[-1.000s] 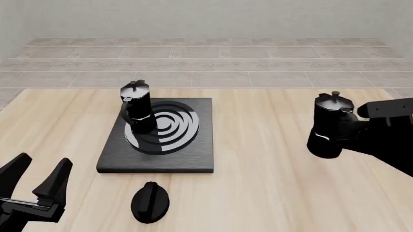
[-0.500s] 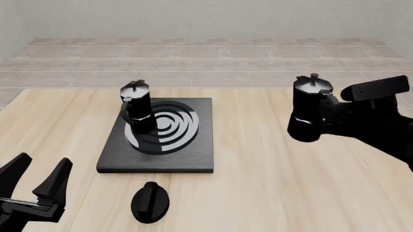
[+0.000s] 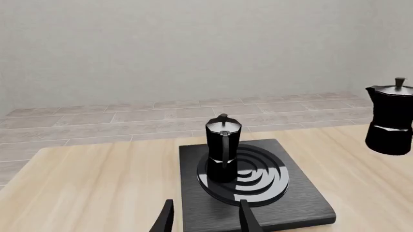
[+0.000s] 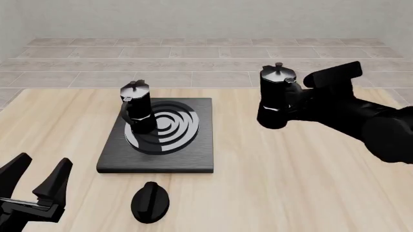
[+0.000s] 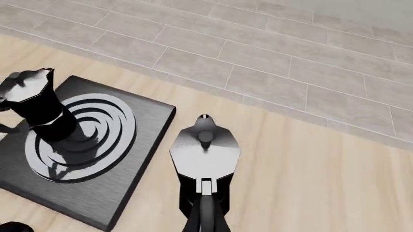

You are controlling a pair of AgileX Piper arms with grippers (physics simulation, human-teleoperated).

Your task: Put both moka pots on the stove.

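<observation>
Carrying second moka pot (image 4: pixel 277 99) | right gripper (image 4: pixel 303 99) | no legible writing

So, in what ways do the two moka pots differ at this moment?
The left moka pot stands on the stove, at the left of its rings; the right moka pot is off the stove, to its right, above the table. No gripper touches the left pot, and the left gripper is open, far from it; the right gripper holds the other by its handle. Both are upright, black, with silvery lids.

One moka pot (image 4: pixel 136 107) on the stove (image 4: pixel 158 137), the other moka pot (image 4: pixel 276 98) aloft to its right.
</observation>
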